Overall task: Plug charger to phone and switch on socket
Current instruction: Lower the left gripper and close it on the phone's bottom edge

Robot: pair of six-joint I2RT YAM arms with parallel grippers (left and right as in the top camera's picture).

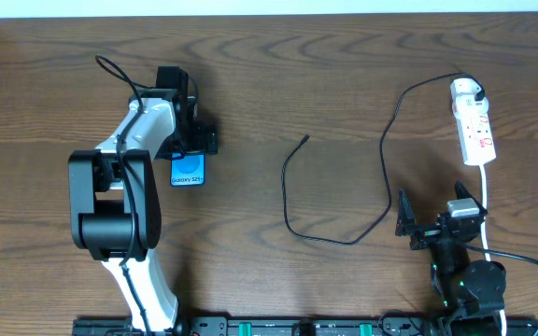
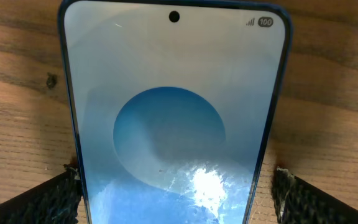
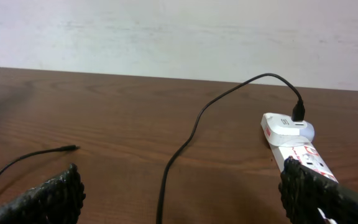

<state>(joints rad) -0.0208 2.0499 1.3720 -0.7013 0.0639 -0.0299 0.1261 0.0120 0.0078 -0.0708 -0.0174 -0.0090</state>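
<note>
Phone (image 1: pixel 188 170) flat at left; charger (image 1: pixel 383 154) cable loops from socket (image 1: pixel 474 126) at right

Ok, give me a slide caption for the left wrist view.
Open left gripper straddling the phone, screen up on the wood table.

The tabletop (image 1: pixel 344 75) was dark brown with wavy wood grain. At nine o'clock, the phone (image 1: pixel 188 170) showed a blue screen with white lettering. In the left wrist view its frame was blue around a pale grey field with a blue circle. The charger (image 1: pixel 385 177) was black, its adapter (image 1: pixel 468 91) white. At two o'clock, the socket (image 1: pixel 475 126) was white with red markings. The wall (image 3: pixel 166 31) was off-white.
</note>
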